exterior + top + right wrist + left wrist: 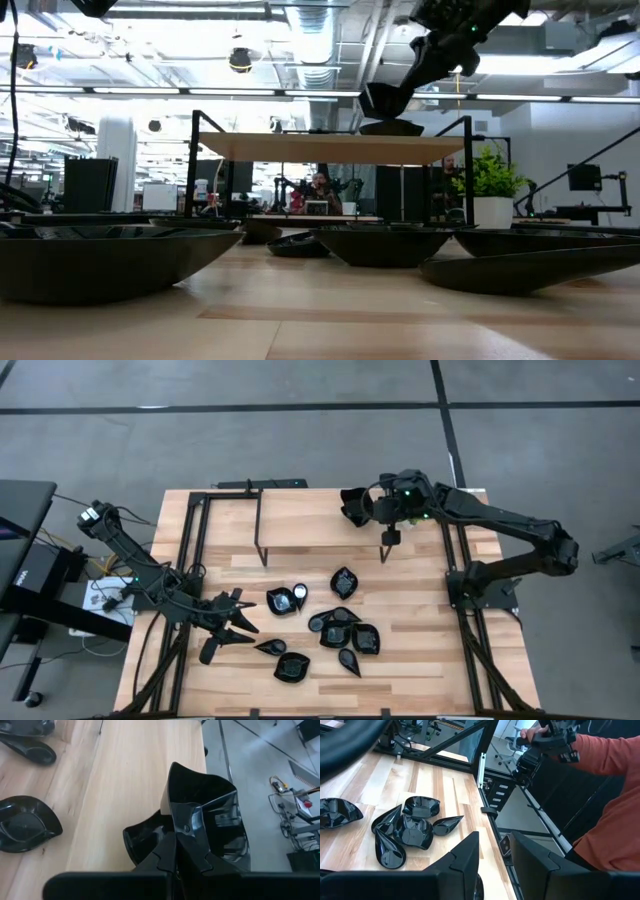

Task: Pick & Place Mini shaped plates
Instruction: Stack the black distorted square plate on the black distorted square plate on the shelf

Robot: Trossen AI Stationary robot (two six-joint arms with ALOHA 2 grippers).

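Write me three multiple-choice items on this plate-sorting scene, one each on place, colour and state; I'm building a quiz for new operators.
1. Where is the right end effector?
A. Over the raised wooden shelf
B. Down among the plates on the table
C. Off the table's near edge

2. What colour are the mini shaped plates on the table?
A. White
B. Glossy black
C. Green

3. What state is the right end effector in?
A. Open and empty
B. Shut on a square black plate
C. Shut on the potted plant

Key:
1 A: the high view shows it above the shelf, away from the cluster.
2 B: every dish in the high view and left wrist view is shiny black.
3 B: the right wrist view shows its fingers pinching the plate's rim.

The left end effector waits beside the plates.
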